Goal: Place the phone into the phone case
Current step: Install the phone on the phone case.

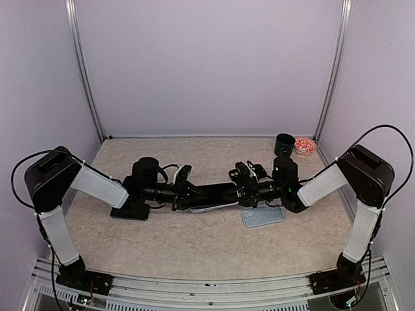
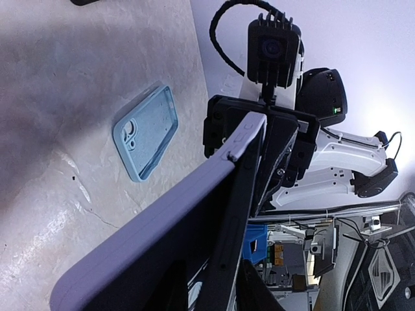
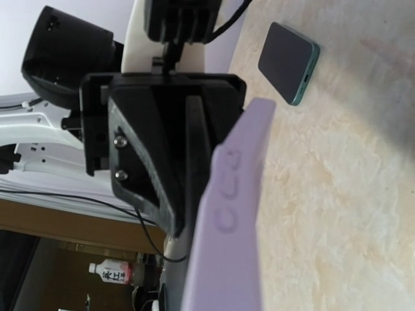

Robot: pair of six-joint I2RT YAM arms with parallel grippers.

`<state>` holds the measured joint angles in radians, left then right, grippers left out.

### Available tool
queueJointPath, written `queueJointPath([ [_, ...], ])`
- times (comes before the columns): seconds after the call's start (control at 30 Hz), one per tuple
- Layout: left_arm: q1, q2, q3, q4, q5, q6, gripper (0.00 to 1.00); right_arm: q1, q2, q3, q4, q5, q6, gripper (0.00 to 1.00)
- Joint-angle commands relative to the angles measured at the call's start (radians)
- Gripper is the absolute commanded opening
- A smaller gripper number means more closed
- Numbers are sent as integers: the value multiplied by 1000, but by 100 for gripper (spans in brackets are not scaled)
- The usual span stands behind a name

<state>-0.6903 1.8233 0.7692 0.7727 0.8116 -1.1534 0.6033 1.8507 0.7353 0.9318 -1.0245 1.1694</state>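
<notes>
A dark cup (image 1: 284, 144) stands beside a red bowl (image 1: 304, 144).

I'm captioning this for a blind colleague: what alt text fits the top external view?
The left gripper and right gripper meet mid-frame, the right clamping one end of a lavender phone case held above the table, the left opening around the other. A light blue case lies near the right gripper; a dark cup and red bowl sit at the far right corner.

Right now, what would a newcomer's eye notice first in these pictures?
The left gripper and the right gripper meet above the table's middle, the right holding one lavender phone case off the surface, the left opening around its other end. A light blue case lies empty on the table by the right arm; a teal phone lies apart.
</notes>
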Motion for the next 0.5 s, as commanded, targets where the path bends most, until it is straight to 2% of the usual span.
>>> queueJointPath([
  [0.0,30,-37,-10,-75,-22,27,27,-21,12,-21,140,-51,37,11],
  [0.23,47,-67,-1,-165,-34,65,27,-27,17,-24,166,-55,55,11],
  [0.47,60,-84,-15,-178,-40,70,28,-31,13,-16,134,-55,39,11],
])
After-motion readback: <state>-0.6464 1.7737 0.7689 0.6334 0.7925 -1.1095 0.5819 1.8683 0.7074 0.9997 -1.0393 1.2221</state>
